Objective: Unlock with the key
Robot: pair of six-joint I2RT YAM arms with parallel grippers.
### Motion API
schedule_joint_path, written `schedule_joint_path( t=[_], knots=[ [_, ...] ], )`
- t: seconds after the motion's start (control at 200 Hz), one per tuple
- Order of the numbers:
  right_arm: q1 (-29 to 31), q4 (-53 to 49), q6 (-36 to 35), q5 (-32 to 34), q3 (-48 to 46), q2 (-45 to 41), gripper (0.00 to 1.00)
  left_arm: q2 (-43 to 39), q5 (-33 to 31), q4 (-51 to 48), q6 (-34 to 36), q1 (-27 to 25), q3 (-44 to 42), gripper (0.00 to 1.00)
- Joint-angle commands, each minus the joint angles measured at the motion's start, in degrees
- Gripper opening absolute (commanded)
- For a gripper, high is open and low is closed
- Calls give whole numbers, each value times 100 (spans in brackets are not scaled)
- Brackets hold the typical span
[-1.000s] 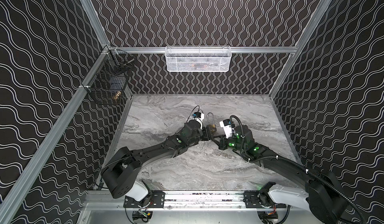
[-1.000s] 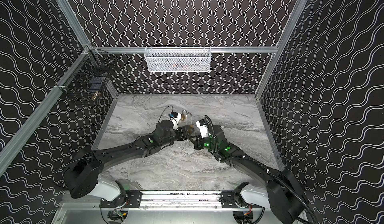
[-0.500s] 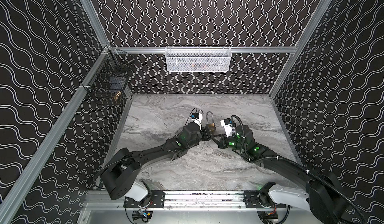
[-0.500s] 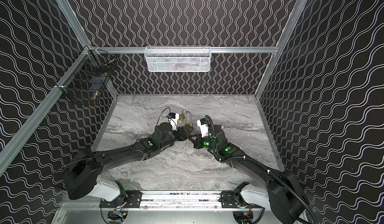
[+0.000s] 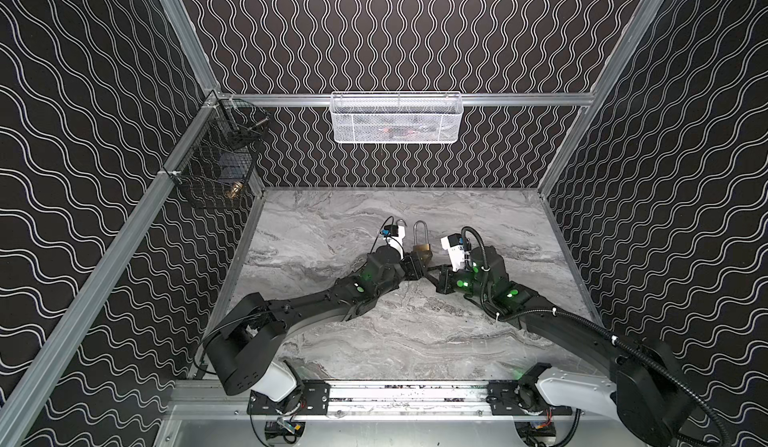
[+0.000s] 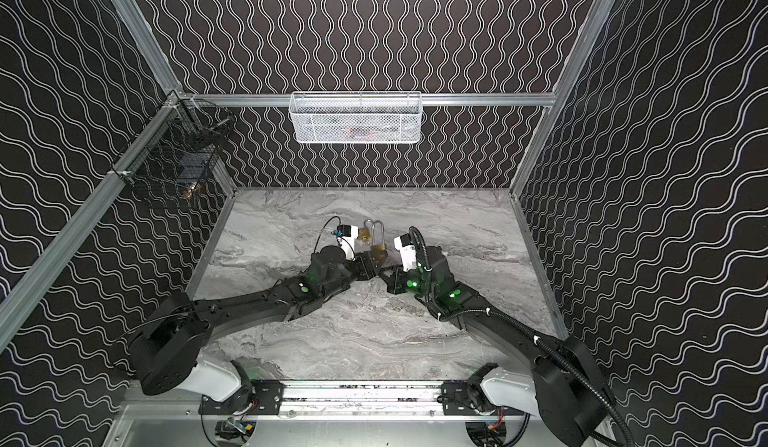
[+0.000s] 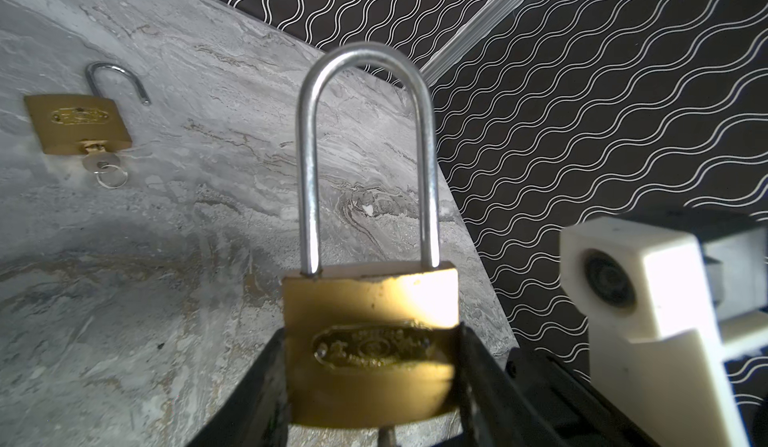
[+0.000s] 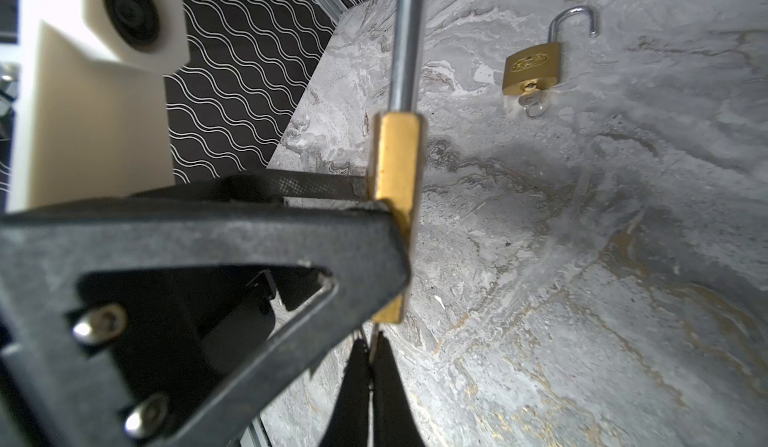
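My left gripper (image 7: 372, 366) is shut on the body of a brass padlock (image 7: 370, 341) and holds it upright above the table. The padlock's long steel shackle (image 7: 365, 154) sits down in the body. In both top views the padlock (image 5: 422, 251) (image 6: 379, 249) stands between the two wrists. My right gripper (image 8: 370, 353) is shut on a thin key (image 8: 372, 339), and the key's blade goes into the underside of the padlock (image 8: 397, 166). In the left wrist view only a stub of the key (image 7: 386, 438) shows below the body. The right gripper (image 5: 432, 268) meets the left gripper (image 5: 415, 264) beneath the lock.
A second brass padlock (image 7: 77, 123) (image 8: 532, 67) lies flat on the marble table (image 5: 374, 341), shackle open, with a key and ring in it. A white mesh basket (image 5: 395, 119) hangs on the back rail and a black wire basket (image 5: 220, 162) on the left rail.
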Motion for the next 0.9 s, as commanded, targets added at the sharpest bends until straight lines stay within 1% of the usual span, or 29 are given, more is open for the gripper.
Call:
schedule_joint_path(
  t=[0.0, 0.05, 0.16, 0.355, 0.455, 0.581, 0.661, 0.896],
  knots=[
    [-42, 1053, 13, 395, -44, -166, 0, 201, 205, -1203, 100, -16, 3, 18],
    [-34, 1124, 164, 316, -268, -242, 0, 312, 333, -1310, 30, -23, 51, 18],
    [-7, 1555, 531, 270, -998, -448, 0, 474, 545, -1162, -174, -68, -77, 18],
    [-6, 1907, 576, 309, -1789, -623, 0, 693, 693, -1122, -409, -158, -187, 18],
    [-1, 2075, 521, 384, -1951, -577, 0, 846, 694, -1185, -482, -219, -171, 18],
    [1, 2372, 502, 289, -2032, -349, 0, 1043, 727, -926, -705, -262, -302, 18],
    [2, 2528, 523, 341, -2120, -225, 0, 1102, 744, -814, -793, -279, -385, 18],
    [2, 2524, 515, 728, -1972, -71, 0, 1141, 656, -1269, -688, -315, -243, 18]
  ],
)
